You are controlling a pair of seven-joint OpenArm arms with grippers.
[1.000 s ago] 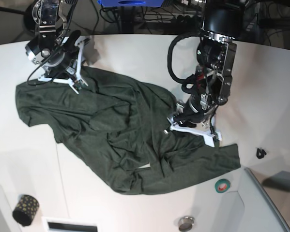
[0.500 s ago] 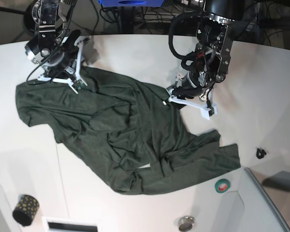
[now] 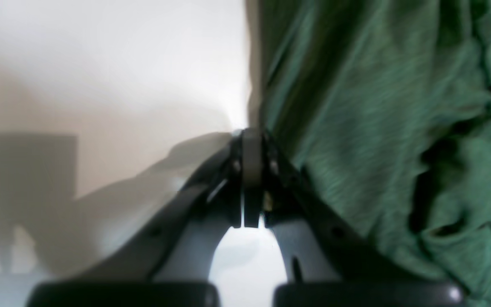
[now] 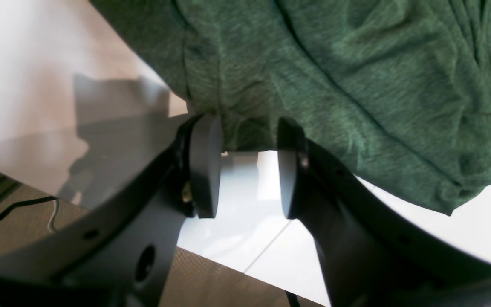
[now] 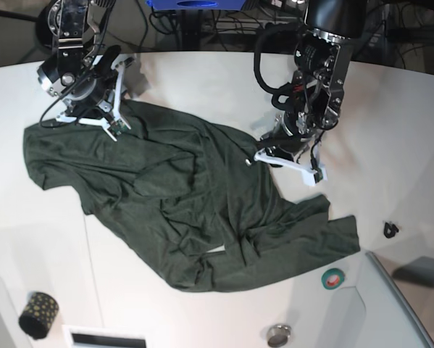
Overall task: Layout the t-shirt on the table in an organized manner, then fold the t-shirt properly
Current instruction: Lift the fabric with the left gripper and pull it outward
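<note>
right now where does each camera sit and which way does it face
Base: overhead, looking down on the table, the t-shirt and both arms.
Left wrist: behind the left gripper, jaws shut, beside the shirt's edge, no cloth visibly pinched.
Right wrist: behind the right gripper, jaws apart at the shirt's edge.
Shared: all three show the green shirt on the white table.

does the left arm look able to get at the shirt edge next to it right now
Probably yes. The left end effector sits right at the t-shirt edge on the bare table, with nothing between them. But its jaws are shut beside the cloth, so it would likely need to reopen first.
</note>
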